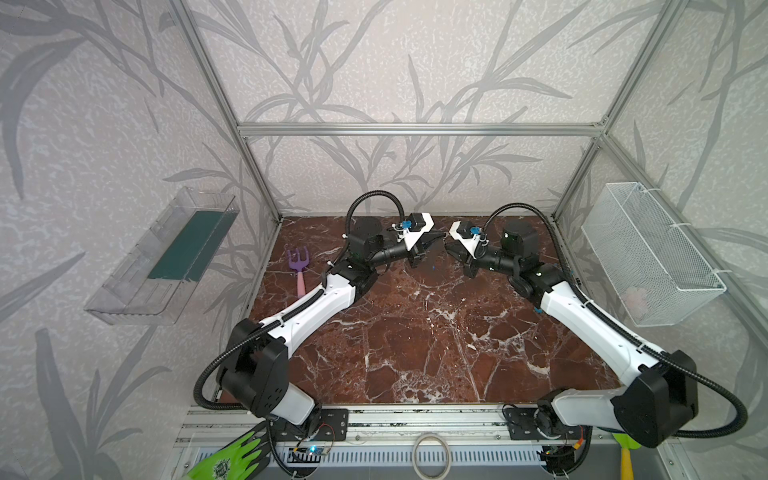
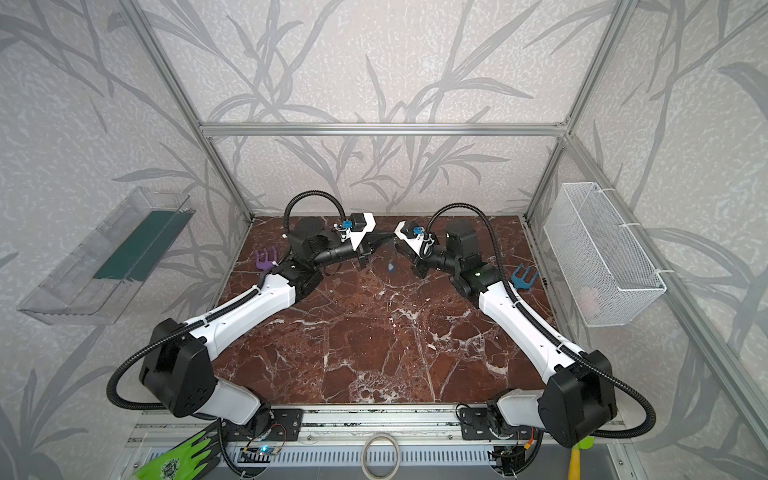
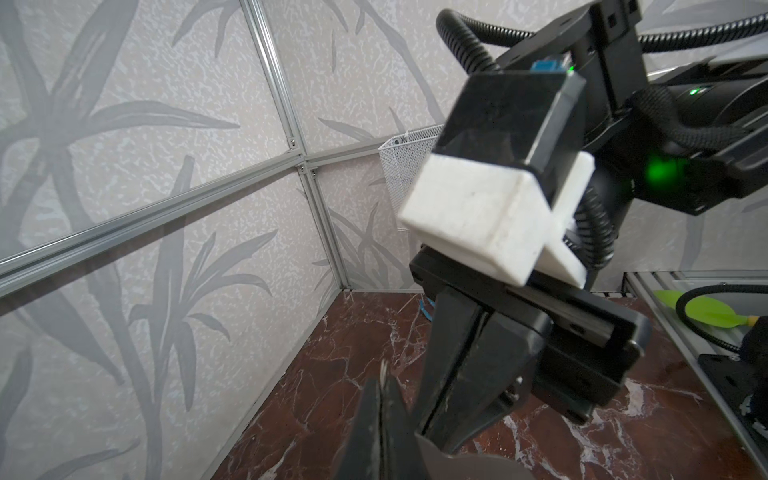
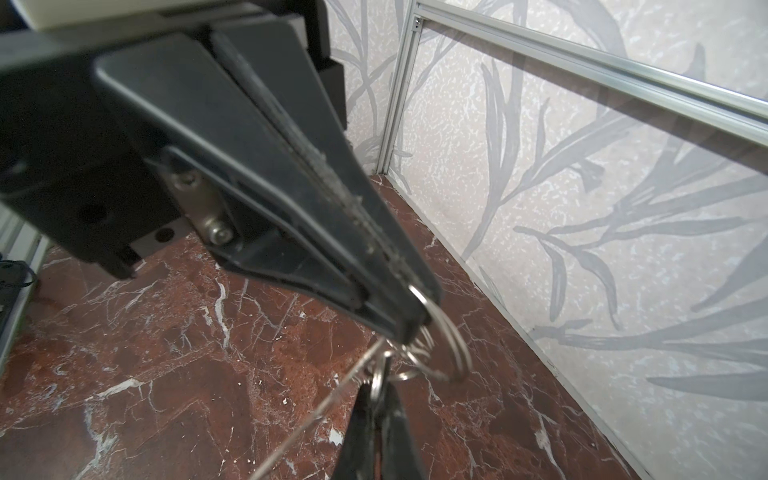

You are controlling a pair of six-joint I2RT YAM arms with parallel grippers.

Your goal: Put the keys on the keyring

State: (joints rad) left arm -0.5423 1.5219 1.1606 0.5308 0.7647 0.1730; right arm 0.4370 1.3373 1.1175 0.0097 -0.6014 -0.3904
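Nearest to the right wrist camera, the right gripper (image 4: 375, 390) was closed on one small wire loop of the keyring (image 4: 455, 345). The left gripper (image 4: 415, 322) met it from the opposite side, its jaws also pressed together, on the bigger loops of the same bunch. I think both arms held it in the air above the far part of the table (image 1: 415, 353) so that one could pull a loop open while the other steadied it. Whether the thin grey line below the loops was the flat plate seen from its edge, I could not tell. The key with the blue tag (image 2: 390, 267) hung in the air just below the two grippers, from the bunch they held. The second key I could not find.
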